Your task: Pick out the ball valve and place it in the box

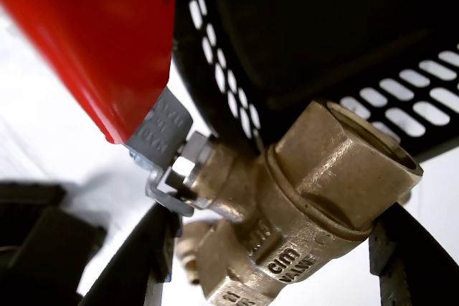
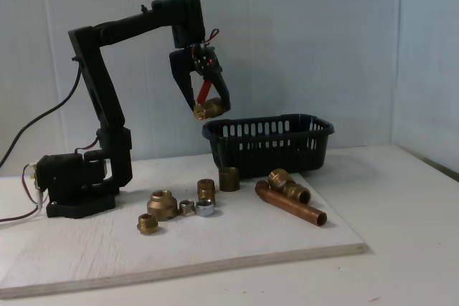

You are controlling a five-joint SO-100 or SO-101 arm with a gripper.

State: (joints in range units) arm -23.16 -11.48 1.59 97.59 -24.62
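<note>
My gripper is shut on the ball valve, holding it in the air just left of and slightly above the rim of the box. In the wrist view the brass valve body sits between my two black fingers, its red lever handle pointing up to the left. Behind it is the slotted black wall of the box. The box stands at the back of the white board, right of the arm.
On the white board lie several small brass couplings, a silvery nut and a copper pipe with a brass elbow, all in front of the box. The arm's base stands at the left.
</note>
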